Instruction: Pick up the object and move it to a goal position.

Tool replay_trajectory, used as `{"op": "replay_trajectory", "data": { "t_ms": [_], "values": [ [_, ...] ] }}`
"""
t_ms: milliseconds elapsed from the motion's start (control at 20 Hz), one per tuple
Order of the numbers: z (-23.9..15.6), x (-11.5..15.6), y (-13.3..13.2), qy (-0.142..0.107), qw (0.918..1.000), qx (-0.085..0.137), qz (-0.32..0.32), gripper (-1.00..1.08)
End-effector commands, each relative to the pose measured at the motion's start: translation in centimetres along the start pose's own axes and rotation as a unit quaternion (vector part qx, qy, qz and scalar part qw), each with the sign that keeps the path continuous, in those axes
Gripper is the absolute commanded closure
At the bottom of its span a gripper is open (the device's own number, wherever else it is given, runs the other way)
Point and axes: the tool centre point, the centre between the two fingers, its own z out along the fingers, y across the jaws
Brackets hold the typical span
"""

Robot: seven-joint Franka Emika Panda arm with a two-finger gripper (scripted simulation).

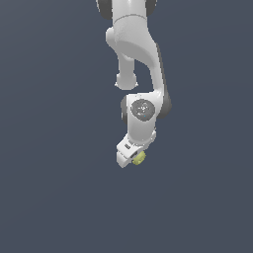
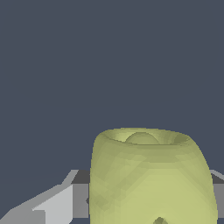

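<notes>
The object (image 1: 139,157) is a small pale yellow-green lumpy piece, seen in the exterior view at the tip of the white arm, just below the middle of the picture. My gripper (image 1: 132,159) is shut on it, with the object sticking out toward the exterior view's right. In the wrist view the object (image 2: 151,175) fills the lower middle, with a shallow dimple on its upper face. A grey finger (image 2: 65,201) presses against one side of it. The other finger is mostly cut off by the picture's right edge.
The white arm (image 1: 141,74) reaches down from the top of the exterior view. A plain dark blue-grey surface (image 1: 49,197) lies all around. No other object shows.
</notes>
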Motion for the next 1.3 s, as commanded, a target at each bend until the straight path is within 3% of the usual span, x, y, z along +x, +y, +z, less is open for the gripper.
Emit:
{"op": "replay_trajectory", "data": {
  "t_ms": [0, 750, 1250],
  "values": [
    [-1.7, -0.3, 1.0, 0.000, 1.0000, 0.000, 0.000, 1.08],
    [-15.1, -2.3, 8.7, 0.001, 1.0000, 0.000, 0.000, 1.08],
    [-19.4, -2.8, 11.4, 0.001, 1.0000, 0.000, 0.000, 1.08]
  ]
}}
